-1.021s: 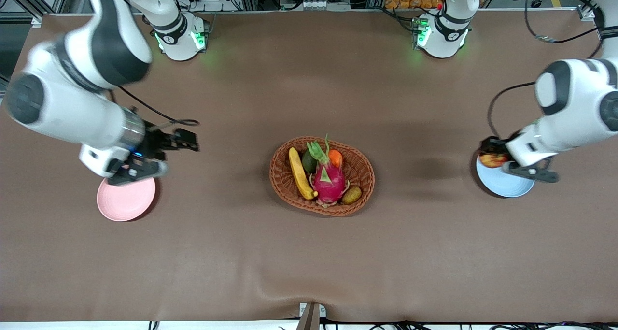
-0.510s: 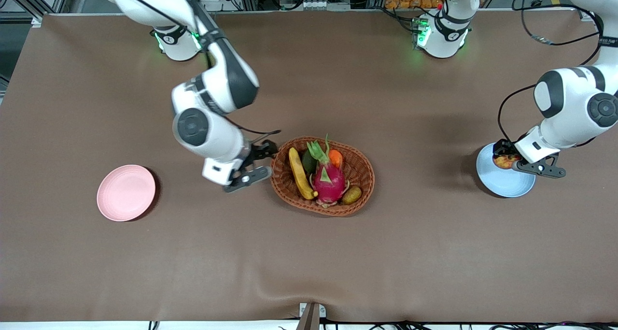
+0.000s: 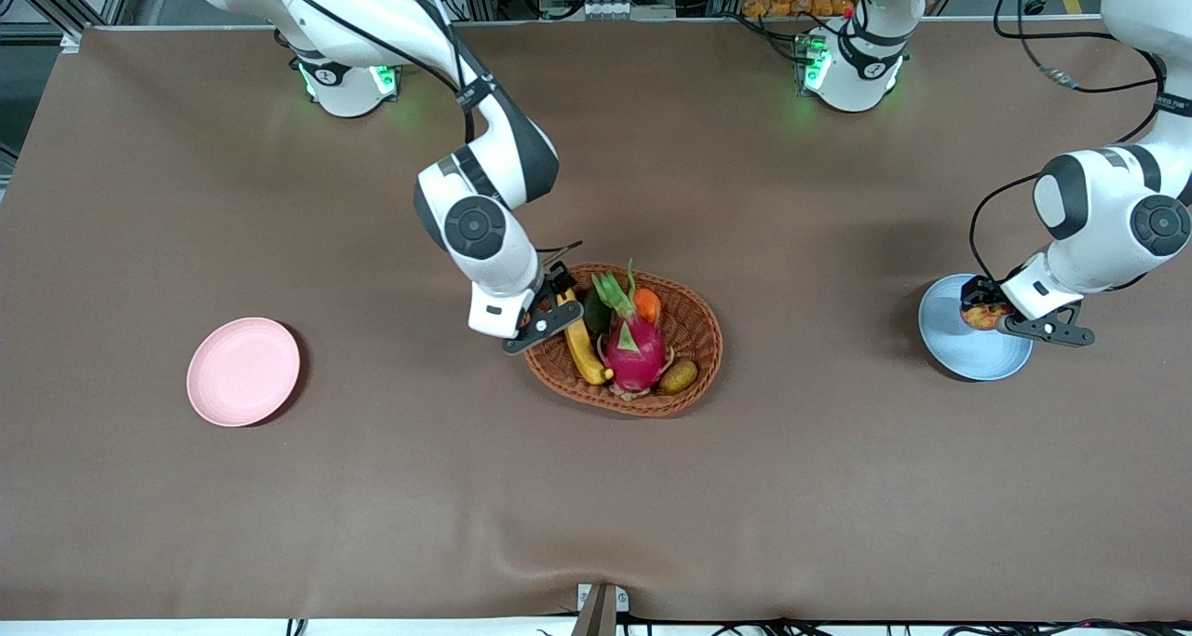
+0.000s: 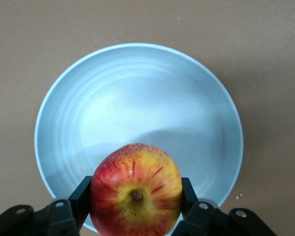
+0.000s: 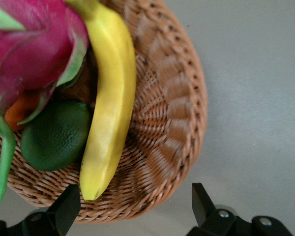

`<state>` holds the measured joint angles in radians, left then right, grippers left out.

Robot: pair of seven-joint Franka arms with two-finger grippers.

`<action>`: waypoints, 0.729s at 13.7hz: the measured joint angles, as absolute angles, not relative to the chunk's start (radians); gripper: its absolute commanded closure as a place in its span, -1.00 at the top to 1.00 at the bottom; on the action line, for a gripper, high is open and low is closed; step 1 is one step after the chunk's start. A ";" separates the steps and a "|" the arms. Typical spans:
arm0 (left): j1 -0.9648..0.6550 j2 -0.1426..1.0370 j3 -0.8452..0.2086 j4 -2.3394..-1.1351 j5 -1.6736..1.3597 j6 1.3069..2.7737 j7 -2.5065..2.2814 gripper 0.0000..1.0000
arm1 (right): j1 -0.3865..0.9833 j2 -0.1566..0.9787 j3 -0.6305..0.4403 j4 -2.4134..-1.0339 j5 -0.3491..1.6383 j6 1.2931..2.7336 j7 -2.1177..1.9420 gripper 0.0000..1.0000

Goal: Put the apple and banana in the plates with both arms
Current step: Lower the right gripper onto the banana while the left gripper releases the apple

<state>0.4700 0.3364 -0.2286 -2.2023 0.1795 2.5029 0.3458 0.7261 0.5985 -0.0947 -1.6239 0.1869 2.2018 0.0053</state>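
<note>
The yellow banana [image 3: 579, 338] lies in the woven basket [image 3: 700, 343] beside the dragon fruit; it also shows in the right wrist view [image 5: 108, 108]. My right gripper [image 3: 548, 303] is open over the basket's rim at the right arm's end, its jaws wide apart in the right wrist view [image 5: 135, 204]. My left gripper [image 3: 980, 308] is shut on the red and yellow apple [image 3: 980, 317], held just over the light blue plate [image 3: 968, 361]. In the left wrist view the apple [image 4: 136, 191] sits between the fingers [image 4: 81, 196] above the blue plate [image 4: 137, 103]. The pink plate [image 3: 243, 372] lies bare toward the right arm's end.
The basket also holds a magenta dragon fruit [image 3: 633, 343], a dark green fruit [image 3: 596, 312], an orange fruit [image 3: 648, 304] and a brownish-green oval fruit [image 3: 679, 375]. In the right wrist view the basket [image 5: 172, 118] fills most of the picture.
My right arm has swung from over the pink plate across the table to the basket's rim. My left gripper has shifted the apple a little farther over the blue plate.
</note>
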 measured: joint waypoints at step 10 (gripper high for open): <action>0.488 0.382 -0.229 -2.198 0.180 2.540 0.385 1.00 | 0.781 0.667 -0.095 -1.626 0.178 2.301 0.006 0.92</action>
